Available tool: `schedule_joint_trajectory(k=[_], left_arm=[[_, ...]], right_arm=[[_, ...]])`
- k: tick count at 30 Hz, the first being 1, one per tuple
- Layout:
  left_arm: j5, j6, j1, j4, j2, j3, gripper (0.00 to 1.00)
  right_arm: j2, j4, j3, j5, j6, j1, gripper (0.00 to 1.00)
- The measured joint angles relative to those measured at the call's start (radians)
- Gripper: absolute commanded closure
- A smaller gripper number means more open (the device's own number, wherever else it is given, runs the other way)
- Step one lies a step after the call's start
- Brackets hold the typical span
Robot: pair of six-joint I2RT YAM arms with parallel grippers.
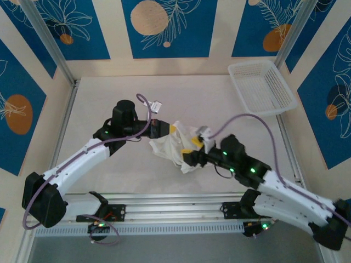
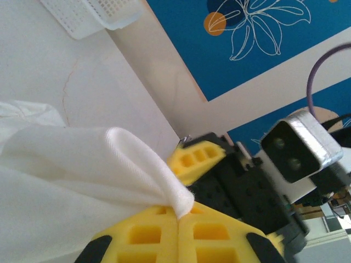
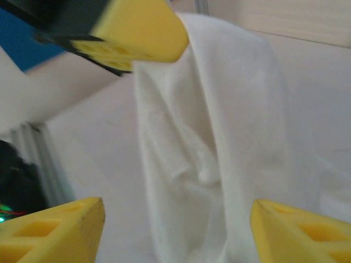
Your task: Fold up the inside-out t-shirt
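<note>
Left of the basket and nearer us, the inside-out t-shirt hangs bunched over the table. We pinch its fold in our left hand; our right hand gapes wide around it.

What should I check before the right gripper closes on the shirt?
1. Grip of left gripper on t-shirt: ok, shut on a fold.
2. Opening of right gripper: ok, jaws wide, cloth hanging between them.
3. The t-shirt flat on table: not ok, bunched between the grippers.
4. Which part is pinched, hem or sleeve: cannot tell.
5. Separation of basket from both arms: ok, it sits at the far right corner.
</note>
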Motion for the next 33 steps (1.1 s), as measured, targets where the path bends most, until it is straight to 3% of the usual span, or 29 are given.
schedule_joint_trajectory(k=[5, 8, 10, 11, 13, 18, 21, 23, 26, 33], left_arm=[[-0.006, 0.023, -0.003, -0.034, -0.001, 0.008, 1.0], [-0.026, 0.064, -0.003, -0.094, -0.008, 0.015, 1.0], [-0.056, 0.11, -0.003, -0.155, -0.018, 0.029, 1.0], [-0.072, 0.13, -0.003, -0.181, -0.022, 0.037, 1.0], [-0.116, 0.174, -0.001, -0.231, -0.03, 0.056, 1.0], [-0.232, 0.297, 0.017, -0.293, 0.004, 0.07, 0.88], [-0.248, 0.329, 0.034, -0.275, 0.072, 0.056, 0.67], [-0.263, 0.333, 0.058, -0.256, 0.103, 0.026, 0.55], [-0.296, 0.352, 0.074, -0.28, 0.086, 0.0, 0.46], [-0.338, 0.449, 0.074, -0.38, -0.22, 0.0, 0.45]], right_arm=[[0.263, 0.076, 0.058, 0.094, -0.172, -0.027, 0.66], [0.299, 0.082, 0.06, 0.076, -0.208, -0.052, 0.82], [0.283, 0.084, 0.06, 0.008, -0.212, -0.066, 0.97], [0.271, 0.081, 0.06, -0.031, -0.206, -0.069, 1.0], [0.23, 0.066, 0.06, -0.145, -0.192, -0.071, 1.0], [0.099, 0.136, 0.045, -0.447, -0.055, -0.075, 1.0], [0.041, 0.202, 0.016, -0.532, 0.031, -0.083, 1.0], [0.008, 0.223, -0.003, -0.549, 0.065, -0.087, 1.0], [-0.018, 0.243, -0.027, -0.546, 0.104, -0.121, 1.0], [-0.016, 0.27, -0.088, -0.487, 0.184, -0.209, 1.0]])
